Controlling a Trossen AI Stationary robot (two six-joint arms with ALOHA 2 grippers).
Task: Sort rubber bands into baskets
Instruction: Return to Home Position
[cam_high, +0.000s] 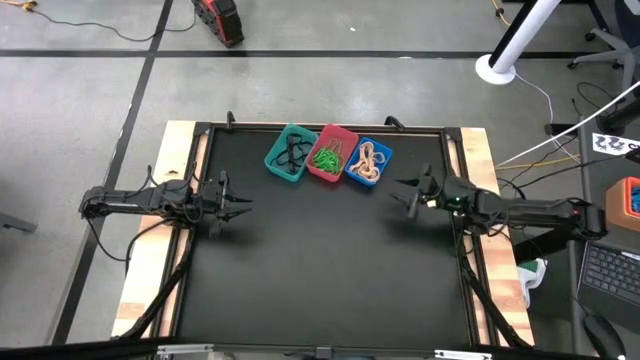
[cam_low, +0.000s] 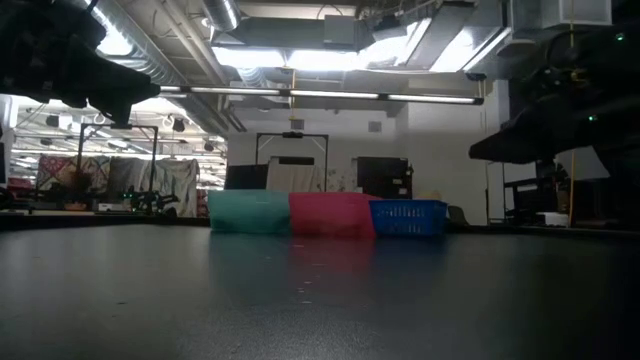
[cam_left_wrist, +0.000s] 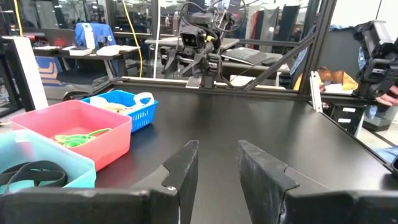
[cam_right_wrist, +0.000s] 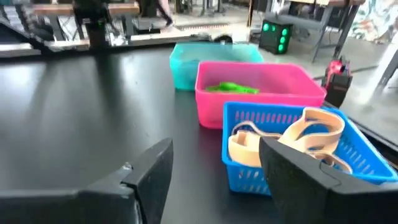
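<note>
Three baskets stand side by side on the black table near its far edge. The teal basket (cam_high: 289, 153) holds black rubber bands (cam_left_wrist: 34, 174). Green rubber bands (cam_right_wrist: 231, 88) lie in the pink basket (cam_high: 330, 153), tan ones (cam_right_wrist: 311, 134) in the blue basket (cam_high: 369, 163). My left gripper (cam_high: 240, 205) hovers at the table's left side, level and open, with nothing between its fingers (cam_left_wrist: 186, 163). At the table's right side my right gripper (cam_high: 400, 195) hovers open and empty, near the blue basket (cam_right_wrist: 283, 149).
Black cables (cam_high: 185, 270) run along the table's wooden side strips. In front of the baskets the black table top (cam_high: 320, 270) lies bare between the two arms. A frame rail (cam_left_wrist: 211, 84) borders the table.
</note>
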